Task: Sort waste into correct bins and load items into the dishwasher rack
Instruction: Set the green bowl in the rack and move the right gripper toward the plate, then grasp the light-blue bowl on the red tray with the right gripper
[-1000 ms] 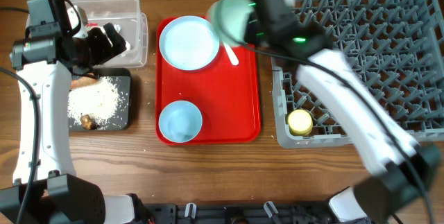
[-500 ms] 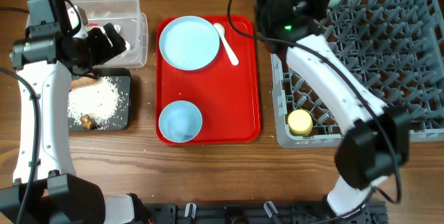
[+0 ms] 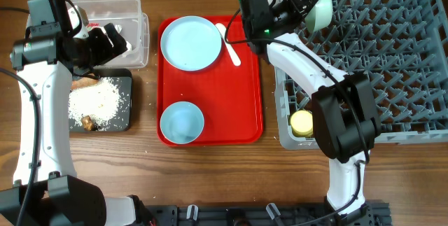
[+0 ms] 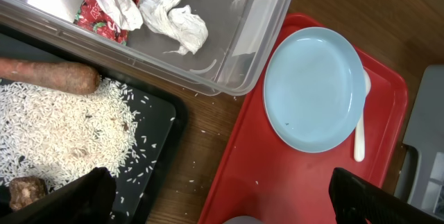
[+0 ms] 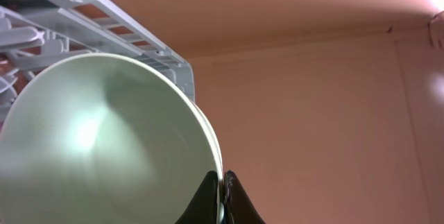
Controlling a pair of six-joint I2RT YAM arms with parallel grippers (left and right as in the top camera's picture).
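My right gripper (image 3: 302,2) is shut on the rim of the pale-green bowl (image 3: 318,8) and holds it tilted on edge over the far left corner of the grey dishwasher rack (image 3: 392,58); the wrist view shows the bowl (image 5: 104,141) pinched between the fingertips. The yellow cup (image 3: 302,122) sits in the rack's near left corner. The pale-blue plate (image 3: 190,42), white spoon (image 3: 229,43) and light-blue bowl (image 3: 182,122) lie on the red tray. My left gripper (image 4: 222,200) is open and empty, above the clear tub (image 3: 115,23) and black tray (image 3: 101,103). White paper (image 4: 177,19) and red wrapper (image 4: 97,12) lie in the tub.
The black tray holds loose rice (image 4: 55,134), the carrot and the brown lump (image 4: 24,191). The red serving tray (image 3: 241,100) lies between the bins and the rack. A few rice grains lie on the wood by the black tray.
My right arm has swung the green bowl from above the red tray's far right corner over to the rack's far left corner. The left arm has not moved.
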